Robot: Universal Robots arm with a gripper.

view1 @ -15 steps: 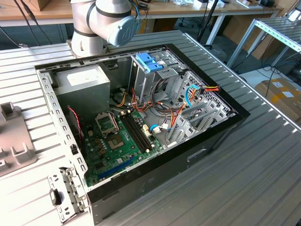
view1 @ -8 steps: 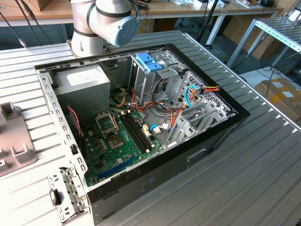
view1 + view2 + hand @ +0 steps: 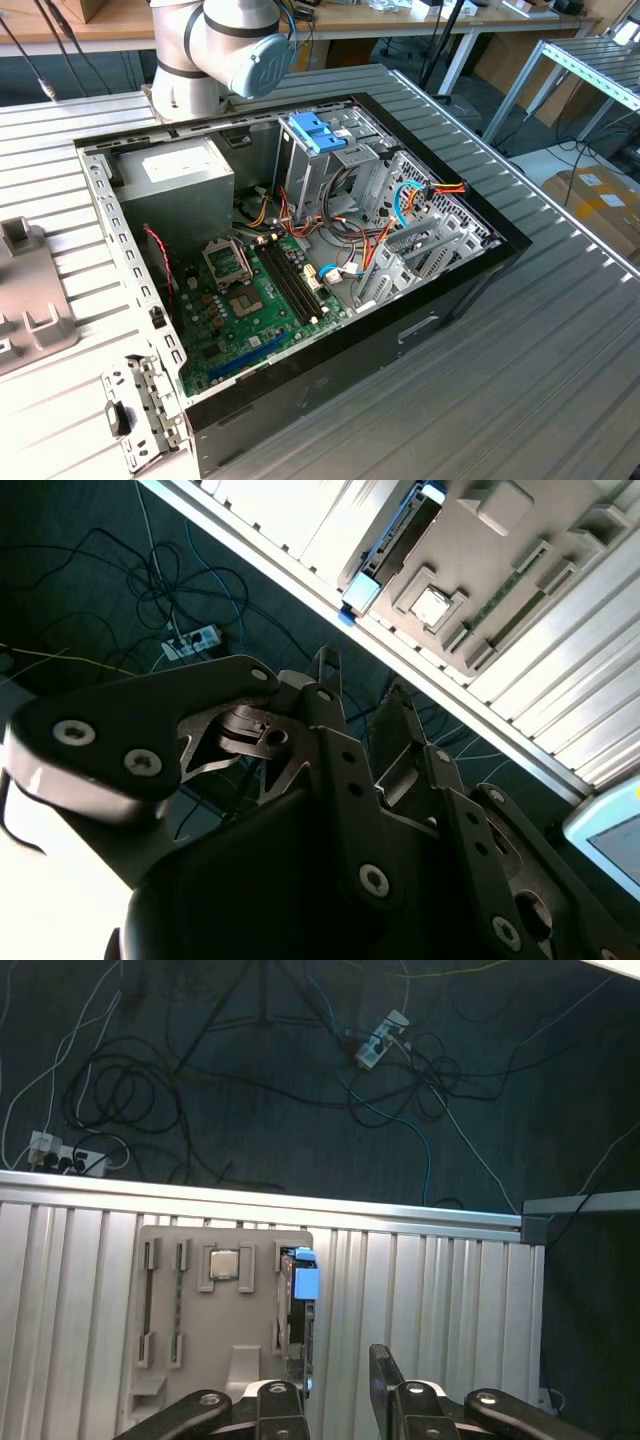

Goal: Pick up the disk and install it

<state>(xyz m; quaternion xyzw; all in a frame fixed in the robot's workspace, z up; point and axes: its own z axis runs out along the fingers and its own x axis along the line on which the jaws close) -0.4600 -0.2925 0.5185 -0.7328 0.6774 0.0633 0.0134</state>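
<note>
End effector [image 3: 335, 1378] open and empty, disk [image 3: 300, 1295] ahead of it, on edge in grey holder [image 3: 190, 1310]

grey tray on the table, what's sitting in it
In the first wrist view the grey tray holds a square chip in a recess and the disk on edge in a side slot. One end of the disk is covered by the gripper.

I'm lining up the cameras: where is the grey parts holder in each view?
Exterior view: grey parts holder at the exterior view's left edge, on the ribbed table.
First wrist view: beyond the open gripper, disk standing along its side.
Second wrist view: past the gripper, by the table's edge.
Shared landmark: the ribbed table.
</note>
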